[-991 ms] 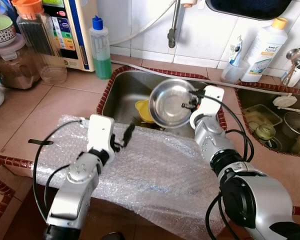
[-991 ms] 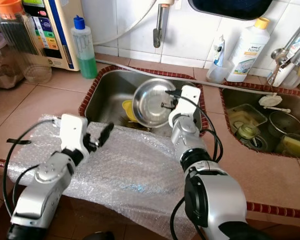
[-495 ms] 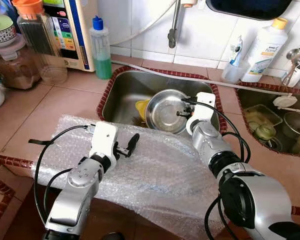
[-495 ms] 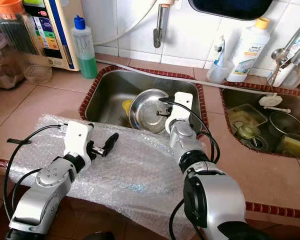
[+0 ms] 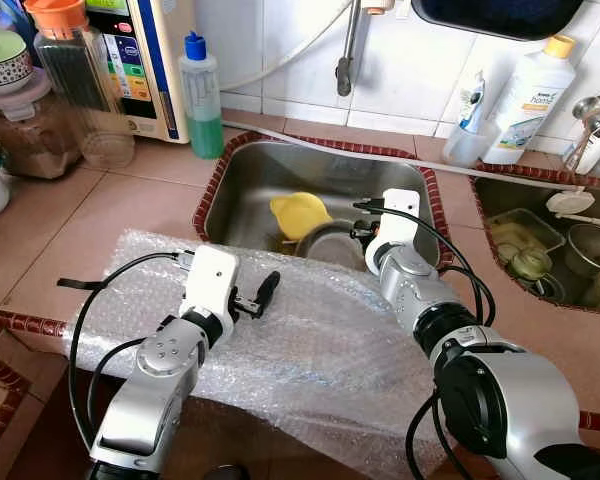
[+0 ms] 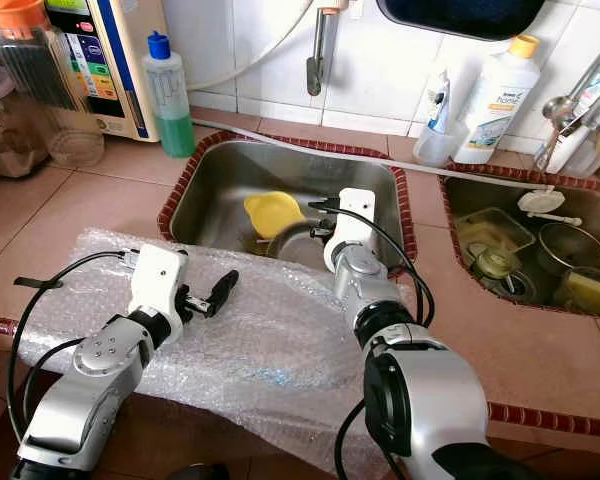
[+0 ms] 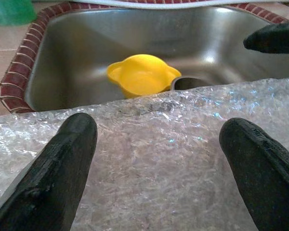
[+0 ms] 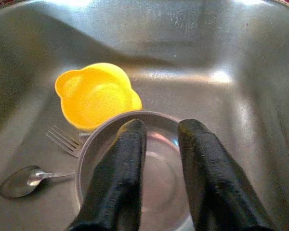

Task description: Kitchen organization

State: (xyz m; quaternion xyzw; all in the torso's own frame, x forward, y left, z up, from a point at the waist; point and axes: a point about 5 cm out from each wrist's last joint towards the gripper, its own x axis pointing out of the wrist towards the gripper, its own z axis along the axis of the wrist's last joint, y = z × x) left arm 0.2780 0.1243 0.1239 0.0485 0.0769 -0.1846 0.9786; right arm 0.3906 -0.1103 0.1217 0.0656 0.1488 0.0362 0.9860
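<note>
The right gripper (image 8: 156, 168) is down inside the sink (image 5: 250, 190), at its front edge, with its two black fingers (image 8: 118, 178) only a narrow gap apart and hanging over the steel bowl (image 8: 159, 192). Whether they pinch the bowl's rim or merely hover above it I cannot tell: the wrist view shows the fingers across the bowl's mouth, not clearly clamped on metal. The bowl sits low on the sink floor against the front wall, just beside the yellow cup (image 5: 300, 213), which stands upright toward the middle of the sink. A fork (image 8: 63, 139) and a spoon (image 8: 20, 181) lie on the sink floor next to the bowl.

The left gripper (image 5: 255, 296) waits over the sheet of bubble wrap (image 5: 330, 350) spread on the counter along the sink's front edge, its fingers (image 7: 62, 163) spread wide and holding nothing.

The step in hand looks to be handling the bowl in the sink, either lifting it out or setting it down. If it is to come out, the next move calls for a firm pinch on the thin rim, then a lift clear of the sink's front wall and onto the bubble wrap, without knocking the cup
</note>
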